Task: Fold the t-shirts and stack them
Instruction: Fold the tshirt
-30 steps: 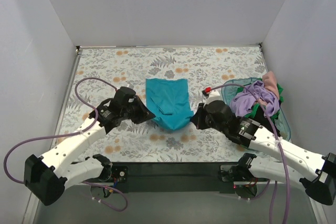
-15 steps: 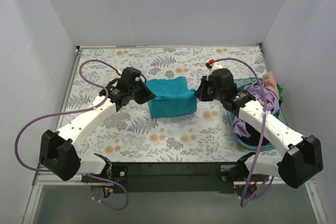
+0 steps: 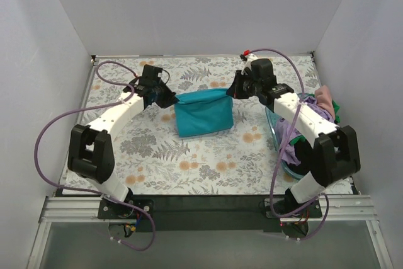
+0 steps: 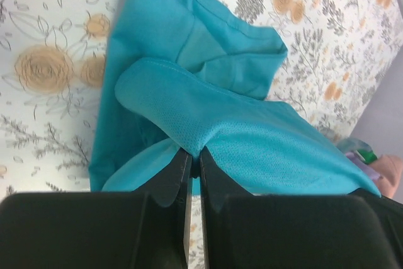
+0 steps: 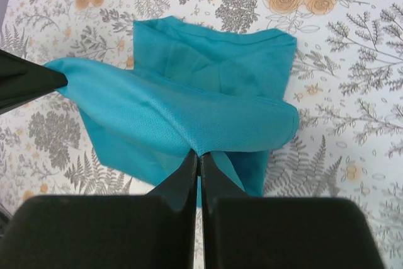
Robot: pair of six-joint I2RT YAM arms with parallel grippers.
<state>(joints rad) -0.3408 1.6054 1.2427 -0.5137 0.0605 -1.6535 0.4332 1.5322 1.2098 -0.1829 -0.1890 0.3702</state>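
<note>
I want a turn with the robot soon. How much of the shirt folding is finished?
Not much yet. Done: the teal fabric t-shirt lies partly folded on the flowery table. In hand: the left gripper and right gripper each pinch its edge, lifted mid-fold. Left: a heap of purple, pink and green clothes waits in the teal basket, and no stack shows.
</note>
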